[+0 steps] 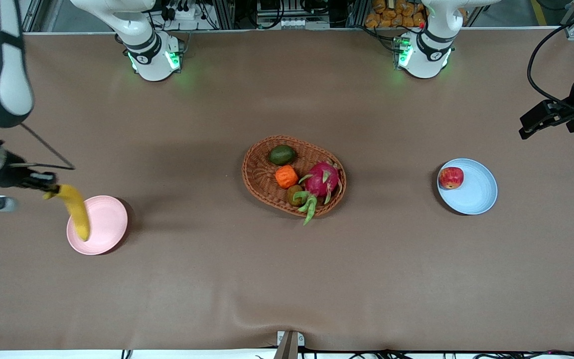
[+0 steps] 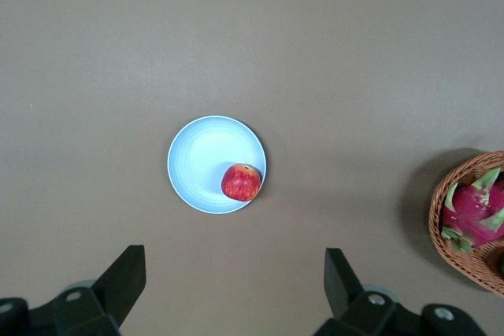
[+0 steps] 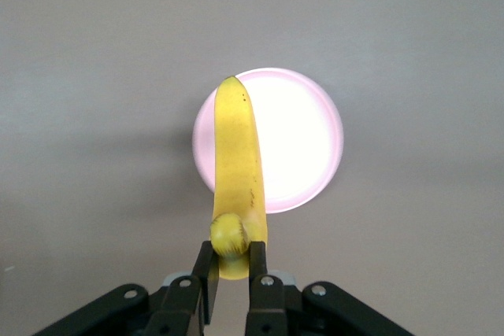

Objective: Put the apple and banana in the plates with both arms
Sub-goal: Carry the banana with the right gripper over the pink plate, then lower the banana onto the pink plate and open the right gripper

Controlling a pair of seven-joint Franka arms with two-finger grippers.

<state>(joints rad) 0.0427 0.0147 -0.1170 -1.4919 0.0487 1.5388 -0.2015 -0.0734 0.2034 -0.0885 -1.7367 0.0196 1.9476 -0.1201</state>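
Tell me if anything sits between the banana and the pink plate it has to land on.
Nothing visible does. The right pincer holds the banana over the pink plate, whose surface is bare. The left pincer waits open, above the blue plate.

A brown table (image 1: pixel 287 279) carries three things directly: a pink plate (image 1: pixel 105 227) toward the right arm's end, a wicker basket (image 1: pixel 262 172) of fruit midway, and a blue plate (image 1: pixel 476 192) toward the left arm's end.
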